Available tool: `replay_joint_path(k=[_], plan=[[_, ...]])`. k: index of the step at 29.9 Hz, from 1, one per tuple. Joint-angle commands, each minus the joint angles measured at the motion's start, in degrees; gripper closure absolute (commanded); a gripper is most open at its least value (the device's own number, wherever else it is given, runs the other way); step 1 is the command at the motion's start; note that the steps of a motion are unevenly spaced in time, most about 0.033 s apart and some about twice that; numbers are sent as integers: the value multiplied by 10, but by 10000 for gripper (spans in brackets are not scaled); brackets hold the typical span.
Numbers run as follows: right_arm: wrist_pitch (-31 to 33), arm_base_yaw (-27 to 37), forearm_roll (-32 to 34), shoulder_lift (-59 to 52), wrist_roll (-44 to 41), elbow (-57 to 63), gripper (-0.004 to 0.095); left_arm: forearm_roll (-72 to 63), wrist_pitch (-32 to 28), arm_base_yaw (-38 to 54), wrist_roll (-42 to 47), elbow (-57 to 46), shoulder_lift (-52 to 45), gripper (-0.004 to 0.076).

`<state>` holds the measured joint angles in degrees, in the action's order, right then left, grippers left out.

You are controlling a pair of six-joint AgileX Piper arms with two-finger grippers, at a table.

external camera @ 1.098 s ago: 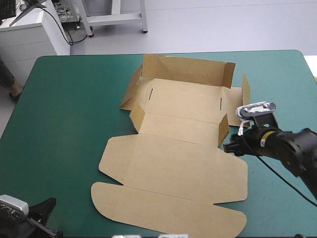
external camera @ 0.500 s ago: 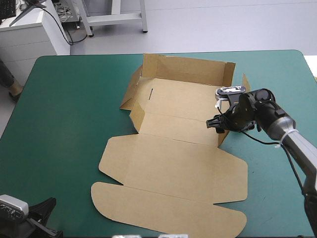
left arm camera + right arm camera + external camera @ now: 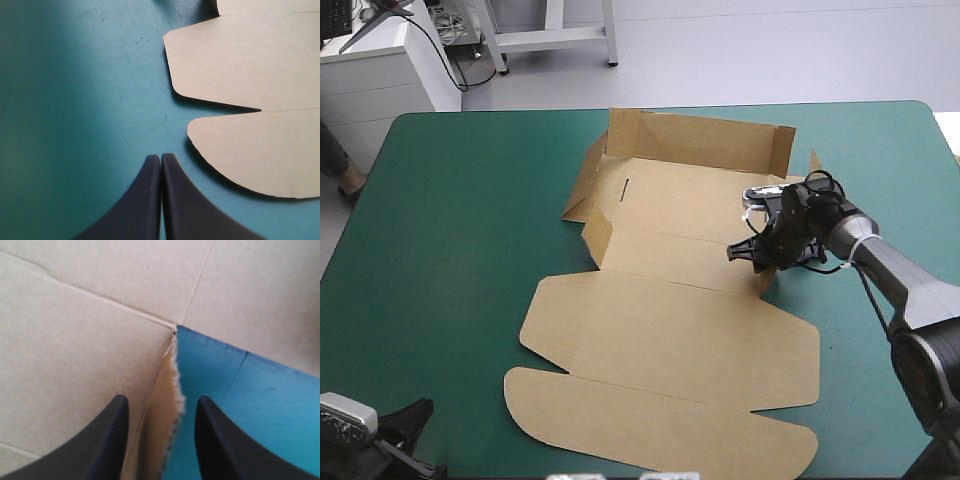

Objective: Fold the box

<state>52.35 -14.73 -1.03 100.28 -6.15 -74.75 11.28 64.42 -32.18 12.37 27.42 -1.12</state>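
My right gripper has its black fingers spread, one on each side of the box's upright corner flap, and it pinches nothing yet. The brown box lies mid-table, under and around that gripper. Its far wall is raised, while the lid panel and the rounded tuck flap lie flat toward the near edge.

I judge the step in hand to be catching this small flap so it can be swung inward along the tray's side. To do it well I would sink a little lower, so the pads bear on the flap's face rather than its frayed top edge. Then I would close gently and turn the flap about its crease at the corner rather than drag it, since the whole sheet could slide.

My left gripper is pressed together and holds nothing. It sits over the teal-green cover, with the tuck flap just ahead and to one side. The cover looks smooth, so the board may skid on it. Bare cover lies outboard of the right gripper, leaving space to back away.
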Motion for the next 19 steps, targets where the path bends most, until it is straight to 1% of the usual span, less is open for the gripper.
replay_joint_path(k=[1, 6, 8, 14, 19], plan=[[-7, 3, 0, -24, 7, -44, 679, 3, -36, 2, 5, 12, 1, 732], [25, 3, 3, -24, 35, -75, 921, 3, -36, 2, 5, 12, 1, 732], [34, 3, 10, -24, 51, -80, 927, 3, -36, 2, 5, 12, 1, 732], [36, 3, 10, -7, 145, -115, 927, 3, -36, 2, 5, 12, 1, 732], [82, 3, 0, 57, 221, -209, 927, 3, -36, 2, 5, 12, 1, 732]])
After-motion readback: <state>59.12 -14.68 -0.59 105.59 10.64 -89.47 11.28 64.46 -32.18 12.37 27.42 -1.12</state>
